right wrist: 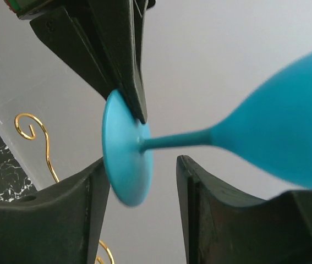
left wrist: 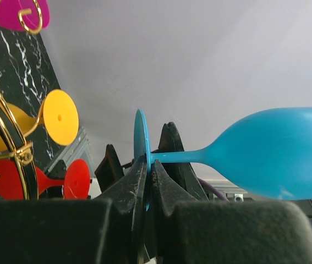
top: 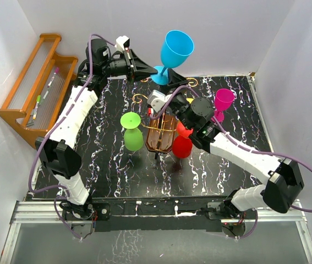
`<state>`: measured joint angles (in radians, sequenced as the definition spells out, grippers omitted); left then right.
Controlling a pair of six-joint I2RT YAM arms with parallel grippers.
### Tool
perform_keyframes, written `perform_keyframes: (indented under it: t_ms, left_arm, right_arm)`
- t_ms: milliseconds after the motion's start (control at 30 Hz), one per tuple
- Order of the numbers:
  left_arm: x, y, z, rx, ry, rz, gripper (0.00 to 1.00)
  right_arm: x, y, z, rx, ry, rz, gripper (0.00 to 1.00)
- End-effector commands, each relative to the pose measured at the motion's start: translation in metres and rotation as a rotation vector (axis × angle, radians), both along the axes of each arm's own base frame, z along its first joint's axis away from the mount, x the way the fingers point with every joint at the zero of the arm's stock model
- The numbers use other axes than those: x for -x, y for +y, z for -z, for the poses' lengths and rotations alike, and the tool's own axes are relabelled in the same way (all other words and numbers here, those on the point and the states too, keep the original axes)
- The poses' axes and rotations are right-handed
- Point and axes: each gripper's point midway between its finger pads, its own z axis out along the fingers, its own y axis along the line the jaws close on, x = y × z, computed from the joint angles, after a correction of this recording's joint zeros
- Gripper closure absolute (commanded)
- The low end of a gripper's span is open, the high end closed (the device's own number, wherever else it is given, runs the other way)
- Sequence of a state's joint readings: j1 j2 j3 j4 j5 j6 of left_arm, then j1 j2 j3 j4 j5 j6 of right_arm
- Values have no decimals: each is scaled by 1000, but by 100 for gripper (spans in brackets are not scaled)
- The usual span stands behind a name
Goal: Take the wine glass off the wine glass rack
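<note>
The blue wine glass (top: 178, 47) is off the wine glass rack (top: 160, 132) and held in the air at the back of the table, bowl up and tilted. My left gripper (top: 150, 70) is shut on the rim of its round foot (left wrist: 140, 140), with the stem and bowl (left wrist: 279, 151) sticking out to the right. My right gripper (right wrist: 142, 160) stands open, one finger on each side of the foot (right wrist: 125, 159) and stem, not pressing on either. The left gripper's fingers (right wrist: 120, 55) show above the foot in the right wrist view.
The rack's gold wire arms (left wrist: 1, 126) still carry a green glass (top: 132, 132), a red one and a yellow one (left wrist: 60, 117); a magenta one stands upright on the table, right of the rack. An orange-brown slatted shelf (top: 34, 82) with pens leans at the far left. White walls enclose the table.
</note>
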<state>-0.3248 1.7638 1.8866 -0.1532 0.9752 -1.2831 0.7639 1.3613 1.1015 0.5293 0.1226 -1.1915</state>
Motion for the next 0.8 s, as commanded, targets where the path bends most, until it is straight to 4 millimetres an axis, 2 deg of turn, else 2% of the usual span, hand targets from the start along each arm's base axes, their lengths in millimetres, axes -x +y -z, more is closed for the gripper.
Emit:
perform_keyframes:
  t_ms: [0,133,233,300,333,400,500,567,700,767]
  left_arm:
    - [-9,16,-40,47,-132,-111,100]
    - [-36,47,-55,79,-157,-249,100]
    - [-63,89,-61,111,-164,-393,100]
    - [-80,122,-58,107,-163,-494,100]
    - [-87,137,-56,99,-169,-535,100]
    - [-98,160,-49,74,-162,-591,100]
    - [-106,178,-45,53,-160,-628,100]
    - [-107,181,-47,40,-175,-644,100]
    - [-106,183,-49,8,-197,-655,100]
    - [-105,183,-49,-7,-207,-648,100]
  right_arm:
    - [19,-29,-30,-146,-17,29,46]
    - [26,-42,-21,-169,41,47,45]
    - [24,-55,-15,-217,109,94,45]
    - [16,-66,-12,-278,170,157,45]
    - [8,-71,-6,-297,223,198,47]
    - [-11,-87,-7,-380,316,282,51]
    - [-44,-108,-22,-559,458,353,57]
    - [-58,-113,-43,-679,508,336,61]
    - [-74,-96,-90,-861,601,157,64]
    - [-79,-84,-101,-911,686,42,64]
